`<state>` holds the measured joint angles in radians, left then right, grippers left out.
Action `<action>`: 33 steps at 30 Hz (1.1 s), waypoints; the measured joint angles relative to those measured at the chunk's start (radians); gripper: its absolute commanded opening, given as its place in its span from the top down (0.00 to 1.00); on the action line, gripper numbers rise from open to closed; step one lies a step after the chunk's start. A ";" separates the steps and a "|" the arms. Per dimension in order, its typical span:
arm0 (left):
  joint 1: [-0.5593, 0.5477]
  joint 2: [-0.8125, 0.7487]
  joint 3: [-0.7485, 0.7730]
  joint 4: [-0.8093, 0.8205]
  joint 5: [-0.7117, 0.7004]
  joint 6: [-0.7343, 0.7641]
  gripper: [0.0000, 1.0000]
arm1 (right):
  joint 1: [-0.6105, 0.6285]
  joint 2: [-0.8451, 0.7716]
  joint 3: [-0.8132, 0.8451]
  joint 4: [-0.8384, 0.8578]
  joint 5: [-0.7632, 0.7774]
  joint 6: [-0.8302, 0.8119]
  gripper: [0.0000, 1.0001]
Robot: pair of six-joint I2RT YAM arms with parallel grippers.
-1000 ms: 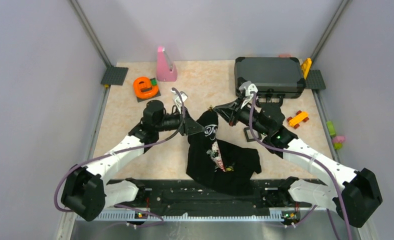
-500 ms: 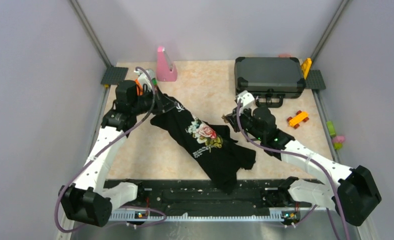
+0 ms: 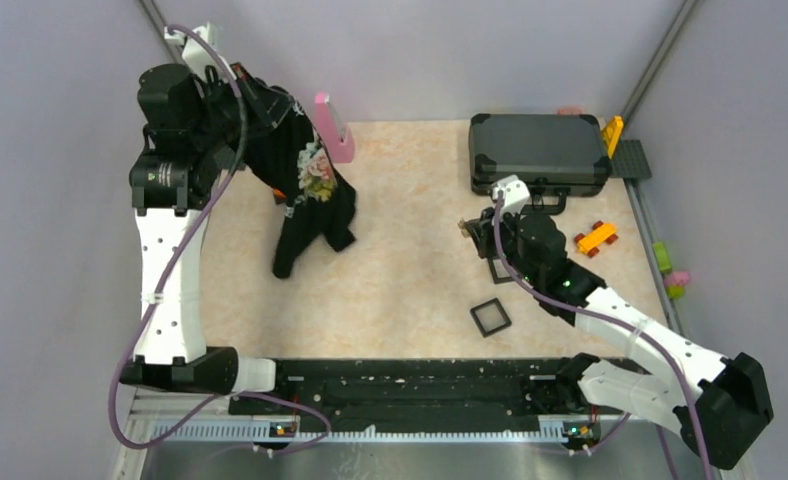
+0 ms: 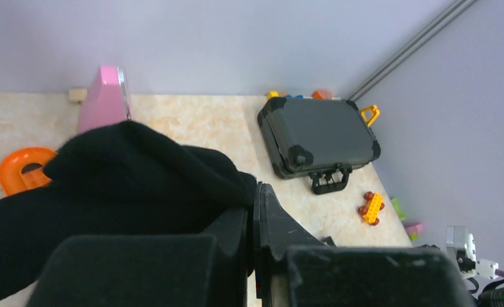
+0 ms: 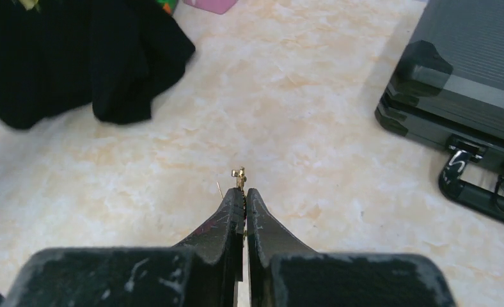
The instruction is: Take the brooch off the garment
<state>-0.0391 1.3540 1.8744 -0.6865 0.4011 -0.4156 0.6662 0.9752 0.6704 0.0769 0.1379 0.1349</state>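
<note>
Tiny, light, slippery brooch (image 5: 239, 174) is barely pinched at the tips of the closed right gripper (image 5: 244, 192) at 3 o'clock, well clear of the floppy garment (image 3: 305, 195) dangling from the clamped-shut left gripper (image 4: 255, 195) at 10 o'clock.

- I can read no word, number or brand in any of these views.
- The garment (image 3: 305, 200) hanging from my left hand (image 3: 245, 95) shows small white marks above and below its floral print. In the top view they are too small and crumpled to make out as letters.
</note>
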 measured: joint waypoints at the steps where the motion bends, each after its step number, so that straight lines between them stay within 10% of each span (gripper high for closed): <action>1: 0.002 0.011 0.035 0.001 -0.001 0.001 1.00 | 0.000 -0.002 0.005 -0.003 -0.007 0.006 1.00; 2: 0.004 0.016 0.047 0.006 -0.001 0.003 0.89 | -0.001 -0.004 0.011 -0.006 -0.021 0.016 1.00; 5: 0.007 -0.007 -0.059 0.051 0.022 0.007 0.08 | -0.003 -0.006 0.030 -0.026 -0.098 0.063 1.00; 6: 0.008 -0.025 -0.138 0.079 0.034 0.002 0.02 | -0.004 -0.006 0.035 -0.031 -0.126 0.083 1.00; 14: 0.008 -0.202 -0.846 0.304 0.200 -0.120 0.12 | -0.042 0.058 0.132 -0.063 -0.359 0.365 1.00; 19: -0.047 -0.427 -1.207 0.781 0.367 -0.378 0.53 | -0.045 0.077 0.126 0.037 -0.486 0.593 1.00; 25: -0.241 -0.460 -1.330 1.198 0.428 -0.550 0.39 | -0.046 0.086 0.069 0.238 -0.579 0.819 1.00; 33: -0.377 -0.409 -1.345 1.513 0.398 -0.722 0.50 | -0.046 0.089 0.036 0.377 -0.622 0.959 1.00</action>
<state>-0.4156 0.9447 0.5289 0.8268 0.7990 -1.1378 0.6205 1.0637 0.7063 0.4538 -0.4843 1.0939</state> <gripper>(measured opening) 0.524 0.014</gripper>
